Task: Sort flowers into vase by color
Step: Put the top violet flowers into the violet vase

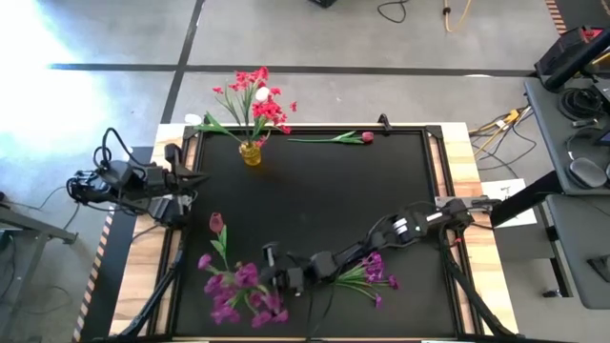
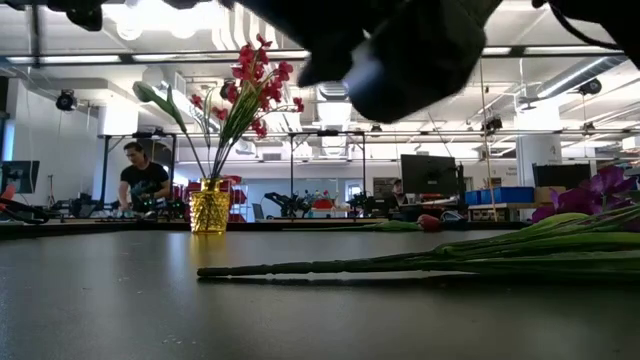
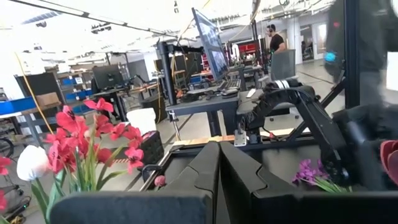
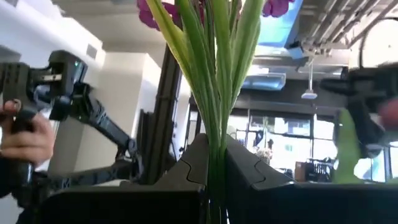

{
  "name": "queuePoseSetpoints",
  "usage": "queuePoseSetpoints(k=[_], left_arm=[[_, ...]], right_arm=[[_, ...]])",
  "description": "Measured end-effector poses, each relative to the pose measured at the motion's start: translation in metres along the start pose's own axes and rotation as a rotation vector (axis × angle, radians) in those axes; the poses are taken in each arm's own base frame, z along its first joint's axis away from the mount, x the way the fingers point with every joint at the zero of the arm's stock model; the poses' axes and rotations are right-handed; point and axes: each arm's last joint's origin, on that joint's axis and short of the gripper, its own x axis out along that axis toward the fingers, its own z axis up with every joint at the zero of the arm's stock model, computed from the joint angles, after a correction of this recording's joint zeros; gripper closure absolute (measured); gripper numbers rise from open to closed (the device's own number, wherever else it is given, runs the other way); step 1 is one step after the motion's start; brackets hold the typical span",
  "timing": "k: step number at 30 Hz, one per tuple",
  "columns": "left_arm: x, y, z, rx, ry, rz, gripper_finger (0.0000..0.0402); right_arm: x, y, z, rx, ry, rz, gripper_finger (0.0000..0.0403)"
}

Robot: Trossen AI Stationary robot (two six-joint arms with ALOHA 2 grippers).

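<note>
A yellow vase stands near the table's far edge with red flowers and a white bud in it. A red-pink tulip lies flat by the far edge. A bunch of purple flowers sits at the near left, with a dark pink tulip beside it. My right gripper is shut on green stems with purple blooms above. Another purple sprig lies on the table under the right arm. My left gripper hovers shut at the left edge. My right gripper pinches several green stems of the purple flowers between its two fingers, and the fingers lie across the stems. The stems and leaves rise past the fingertips to the purple blooms. Whether the bunch is lifted clear of the table cannot be seen.
The black mat is bare in its middle. The right arm stretches low across the near right part of the table. Cables and equipment lie on the floor at the right. A person stands in the room behind the table.
</note>
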Motion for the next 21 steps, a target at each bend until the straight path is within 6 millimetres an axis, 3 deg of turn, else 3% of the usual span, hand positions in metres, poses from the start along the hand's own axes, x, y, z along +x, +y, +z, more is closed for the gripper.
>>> queuePoseSetpoints(k=[5,12,21], left_arm=[[-0.003,0.002,0.001,-0.001,-0.008,0.002,0.0402],[-0.004,0.002,0.001,0.0,-0.014,0.003,0.0402],[-0.006,0.003,0.003,-0.009,-0.031,0.007,0.0402]], right_arm=[[0.029,0.003,-0.003,-0.005,-0.035,-0.008,0.039],[0.049,0.007,-0.02,-0.017,-0.028,0.018,0.039],[0.052,-0.014,-0.037,-0.014,-0.011,0.048,0.039]])
